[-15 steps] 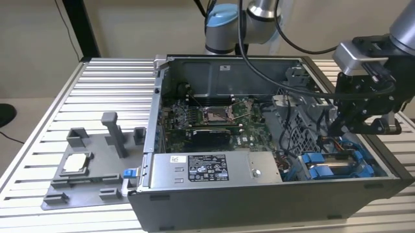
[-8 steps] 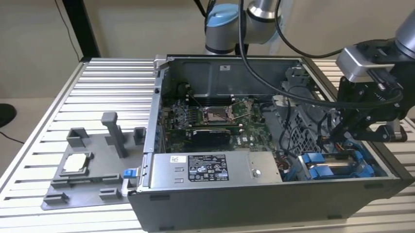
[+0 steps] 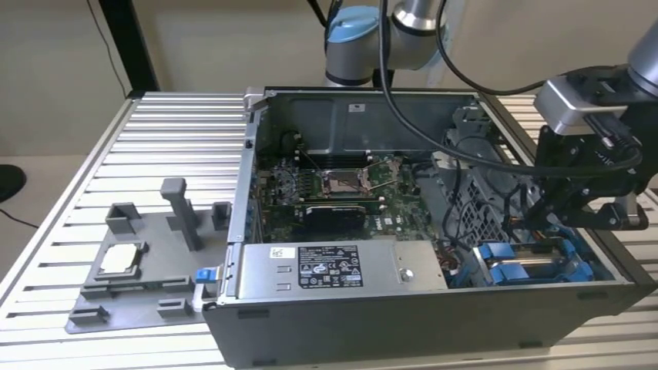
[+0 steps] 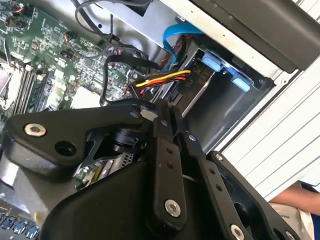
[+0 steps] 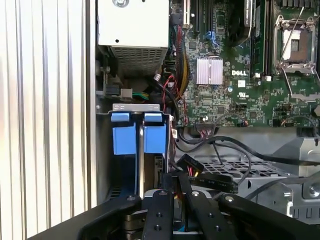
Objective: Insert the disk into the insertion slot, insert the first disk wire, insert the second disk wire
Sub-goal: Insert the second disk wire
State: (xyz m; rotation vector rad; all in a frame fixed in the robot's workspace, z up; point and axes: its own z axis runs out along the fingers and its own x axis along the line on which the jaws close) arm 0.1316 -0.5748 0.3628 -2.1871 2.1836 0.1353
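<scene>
Disk [image 5: 150,165]: sat on edge inside the slot [image 3: 535,266], just ahead of the jaws; the blue carrier tabs [image 5: 135,135] were at the bay's open end.
Gripper [image 5: 180,187]: was low over the bay's cable end; in both wrist views the two fingers [image 4: 170,145] stood close together, as if clenched on something thin, but I cannot tell if they held anything.
Wires: a black connector [image 5: 192,165] with red, yellow and black leads [image 4: 162,80] lay just beside the jaws, near the disk's end; a flat blue cable [image 4: 175,37] curved further ahead of them.
Progress: the disk step looked done; the work seemed to be on a disk wire, and I cannot tell if any plug was seated.
Surface: the open case [image 3: 411,324] lay on a ribbed metal table [image 3: 165,131]; a grey fixture [image 3: 144,262] stood well apart from the jaws.
Room: plain pale wall behind.
</scene>
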